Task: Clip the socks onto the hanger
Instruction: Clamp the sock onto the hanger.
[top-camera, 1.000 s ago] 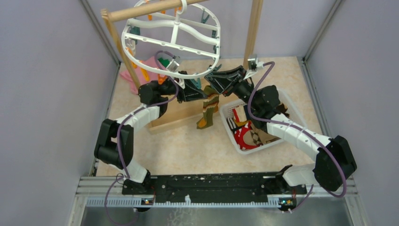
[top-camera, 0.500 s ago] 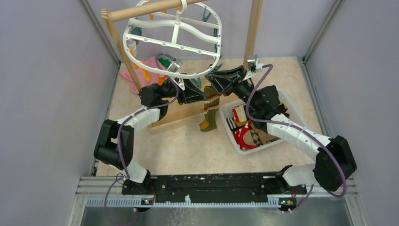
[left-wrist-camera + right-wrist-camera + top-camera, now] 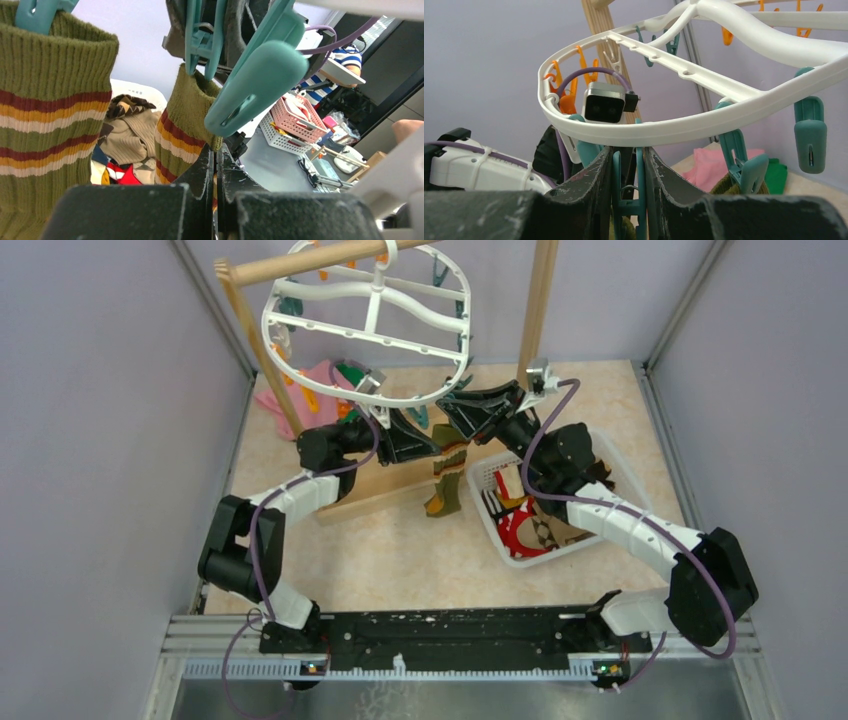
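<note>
Olive wool with red and yellow stripes: the striped sock [image 3: 182,130] hangs at the fingertips of the left gripper [image 3: 215,165], whose fingers are pressed tight together. Whether they nip its hem I cannot tell.

Over the last second the left arm has crept slightly downward and the hanger [image 3: 704,120] has swung a little sideways. The sock has kept its place between the two tools. I judge the clipping is in its last stage.

The right gripper [image 3: 628,152] stands narrow, squeezing a teal clip [image 3: 616,190] directly under the rim, and that clip's tips meet the sock's cuff.

Counted: two grippers, one hanger and two striped socks. The second sock [image 3: 50,100] hangs left of the left gripper, already pegged. Three teal clips hang along the rim nearest the right tool (others are partly hidden). There is one basket [image 3: 487,510], below the right arm, holding a heap of loose socks [image 3: 530,525] too tangled to count.
</note>
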{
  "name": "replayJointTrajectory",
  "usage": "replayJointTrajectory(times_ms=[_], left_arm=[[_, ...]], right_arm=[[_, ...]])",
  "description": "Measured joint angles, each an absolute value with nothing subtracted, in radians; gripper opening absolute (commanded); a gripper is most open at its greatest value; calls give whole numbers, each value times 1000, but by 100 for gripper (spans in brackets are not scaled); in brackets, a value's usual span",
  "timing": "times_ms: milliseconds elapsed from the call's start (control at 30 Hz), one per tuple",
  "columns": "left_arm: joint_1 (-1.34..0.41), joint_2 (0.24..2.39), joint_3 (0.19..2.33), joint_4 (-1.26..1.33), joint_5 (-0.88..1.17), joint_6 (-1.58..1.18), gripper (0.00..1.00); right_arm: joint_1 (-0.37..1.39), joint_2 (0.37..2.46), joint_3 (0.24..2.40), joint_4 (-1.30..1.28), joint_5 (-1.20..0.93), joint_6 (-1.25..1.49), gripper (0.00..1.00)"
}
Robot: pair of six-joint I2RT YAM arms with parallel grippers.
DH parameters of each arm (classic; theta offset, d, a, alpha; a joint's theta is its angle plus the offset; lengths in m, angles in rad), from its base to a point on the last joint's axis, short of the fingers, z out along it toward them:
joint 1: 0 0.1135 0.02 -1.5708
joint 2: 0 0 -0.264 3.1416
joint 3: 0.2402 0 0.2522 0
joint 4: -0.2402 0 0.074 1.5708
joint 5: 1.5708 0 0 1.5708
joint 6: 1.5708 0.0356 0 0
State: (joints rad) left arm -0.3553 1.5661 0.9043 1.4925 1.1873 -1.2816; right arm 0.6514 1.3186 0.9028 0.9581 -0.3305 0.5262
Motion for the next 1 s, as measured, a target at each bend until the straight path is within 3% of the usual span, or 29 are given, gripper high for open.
replayJointTrajectory(times_ms=[1000], left_arm=[[-357,1570,882,1493,1168,-1307,0]], right_arm=[[659,1319,903,966,-335,553,1]])
